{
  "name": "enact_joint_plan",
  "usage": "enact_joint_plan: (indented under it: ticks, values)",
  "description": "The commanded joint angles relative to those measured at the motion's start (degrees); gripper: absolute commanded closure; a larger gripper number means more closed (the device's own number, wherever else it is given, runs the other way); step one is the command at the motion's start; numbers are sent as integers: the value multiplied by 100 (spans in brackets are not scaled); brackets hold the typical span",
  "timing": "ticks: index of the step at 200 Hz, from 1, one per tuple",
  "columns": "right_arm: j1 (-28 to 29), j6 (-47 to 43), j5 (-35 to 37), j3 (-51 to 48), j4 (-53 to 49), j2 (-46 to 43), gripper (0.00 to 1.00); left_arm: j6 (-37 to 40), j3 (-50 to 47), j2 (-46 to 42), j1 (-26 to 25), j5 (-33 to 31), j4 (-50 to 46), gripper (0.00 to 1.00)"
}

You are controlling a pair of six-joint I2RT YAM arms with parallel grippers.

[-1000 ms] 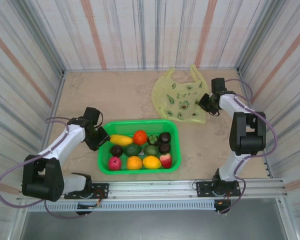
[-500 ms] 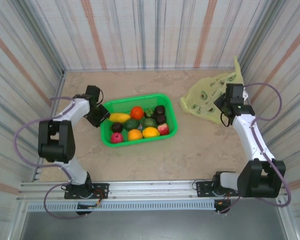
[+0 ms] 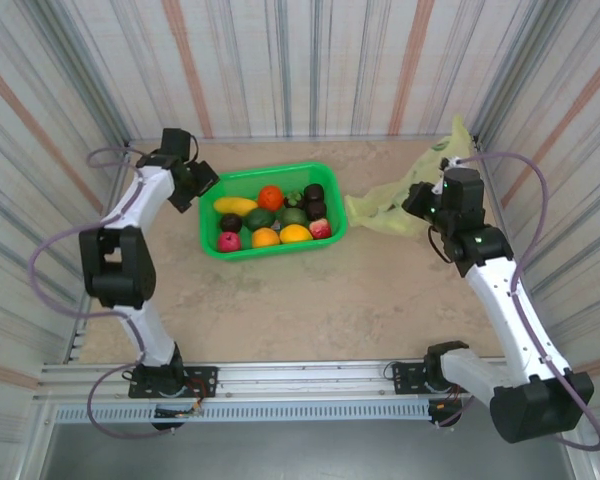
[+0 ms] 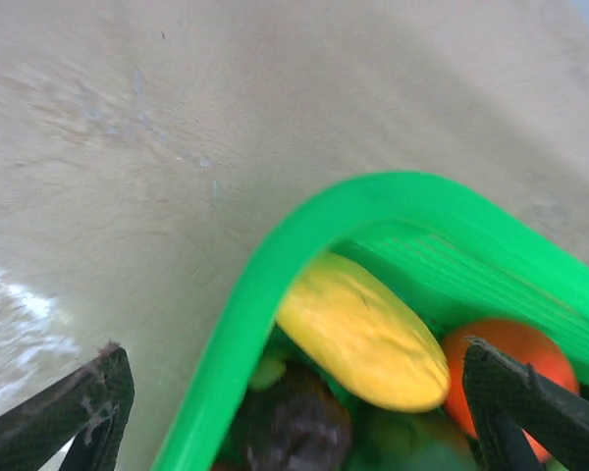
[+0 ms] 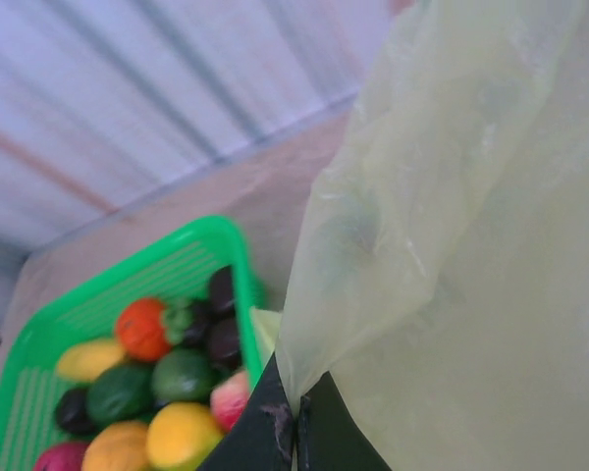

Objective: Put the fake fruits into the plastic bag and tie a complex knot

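On the marble-patterned bench (image 3: 310, 300), fruit sits in a basket while one claw grips the bag.

Nearest us, we see the green basket (image 3: 270, 252) holding the fake fruits (image 3: 268, 216), a yellow mango (image 4: 363, 334), oranges and dark mangosteens among them. Just right of it, the right claw (image 3: 420, 203) is pinched tight on a fold of the plastic bag (image 3: 380, 210), which stretches back toward the far right corner. At the basket's far left corner, the left claw (image 3: 193, 183) stands spread wide, gripping nothing, one of its fingers (image 4: 69, 412) over the bench, the other over the fruit.
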Motion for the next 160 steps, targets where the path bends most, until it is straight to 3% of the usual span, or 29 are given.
enact_joint_plan:
  ticks: [1,50,71,86,115,139,160]
  values:
    - [654,-1120,-220,768,191,26,100,276,-381,-932,60,-592,-281,11]
    - [2390,-2351,-813,1432,509,-136,100,466,-800,-2176,-201,-684,-287,11]
    - [2713,-2427,-1774,967,899,-472,100,593,-866,-2491,-391,-799,-297,11]
    - [2789,-2324,-2096,245,1071,-686,100,671,-934,-2713,-423,-851,-263,11]
    - [2786,-1565,-1646,-1403,1166,-433,100,864,-925,-3001,-444,-753,-253,12]
    - [2737,-991,-900,-1957,967,340,100,1141,-1059,-3252,-698,-405,-177,12]
    - [2508,-787,-1028,-1839,659,1060,100,1550,-1571,-3493,-907,61,184,12]
